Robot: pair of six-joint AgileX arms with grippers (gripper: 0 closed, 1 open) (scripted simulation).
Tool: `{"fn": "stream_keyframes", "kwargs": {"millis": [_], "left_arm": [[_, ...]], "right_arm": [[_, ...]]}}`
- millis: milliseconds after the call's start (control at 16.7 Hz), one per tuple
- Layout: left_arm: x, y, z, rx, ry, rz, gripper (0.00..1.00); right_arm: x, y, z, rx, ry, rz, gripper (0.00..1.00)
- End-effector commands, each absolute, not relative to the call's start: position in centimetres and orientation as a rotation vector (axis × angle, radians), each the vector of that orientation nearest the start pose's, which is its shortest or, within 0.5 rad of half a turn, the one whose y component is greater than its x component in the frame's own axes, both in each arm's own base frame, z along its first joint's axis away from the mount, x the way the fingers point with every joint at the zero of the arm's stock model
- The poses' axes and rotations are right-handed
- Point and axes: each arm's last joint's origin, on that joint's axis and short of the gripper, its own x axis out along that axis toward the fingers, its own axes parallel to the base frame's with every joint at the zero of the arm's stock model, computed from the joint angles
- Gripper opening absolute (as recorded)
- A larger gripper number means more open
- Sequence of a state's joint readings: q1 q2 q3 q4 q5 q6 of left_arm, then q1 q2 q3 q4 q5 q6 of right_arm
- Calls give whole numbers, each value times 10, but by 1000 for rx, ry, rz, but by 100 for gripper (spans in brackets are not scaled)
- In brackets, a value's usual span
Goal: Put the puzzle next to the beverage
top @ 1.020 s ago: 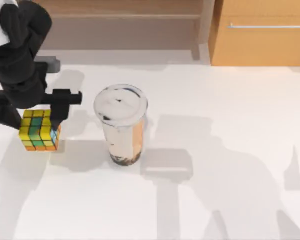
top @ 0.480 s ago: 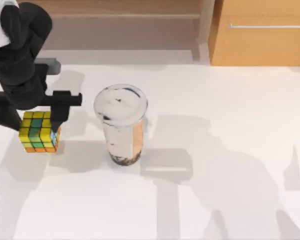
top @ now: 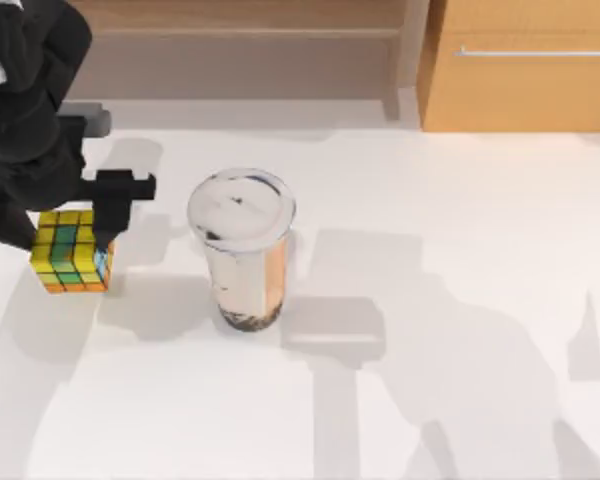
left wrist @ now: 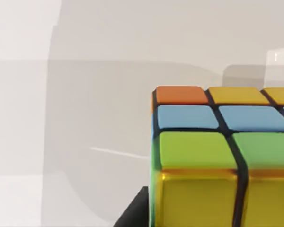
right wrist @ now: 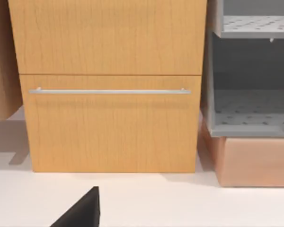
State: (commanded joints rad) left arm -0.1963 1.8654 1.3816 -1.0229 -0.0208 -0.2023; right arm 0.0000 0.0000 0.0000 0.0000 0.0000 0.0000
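My left arm reaches in over the bench's left side, its black wrist bent downward and the left pincer [top: 68,235] pointing down. Its dark fingers [top: 108,208] are closed against the puzzle [top: 70,252], one on each side, holding it between them. The wrist sits directly above the pincer.

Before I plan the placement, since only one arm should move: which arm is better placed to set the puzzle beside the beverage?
Left. The left gripper is at the puzzle, on the table's left beside the beverage.
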Motion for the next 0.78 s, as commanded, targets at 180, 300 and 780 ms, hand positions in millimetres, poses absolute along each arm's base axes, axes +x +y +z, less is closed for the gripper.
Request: {"fn": "stream_keyframes", "kwargs": {"millis": [180,300,780], "left_arm": [[348,-65,194,-6,1489,15,0],[348,-67,192,-5,1487,13,0],[344,-77,163,26,1567,-2,0]], "right_arm": [[106,-1,160,0,0,0,100],[106,-1,160,0,0,0,100],[106,-1,160,0,0,0,100]]}}
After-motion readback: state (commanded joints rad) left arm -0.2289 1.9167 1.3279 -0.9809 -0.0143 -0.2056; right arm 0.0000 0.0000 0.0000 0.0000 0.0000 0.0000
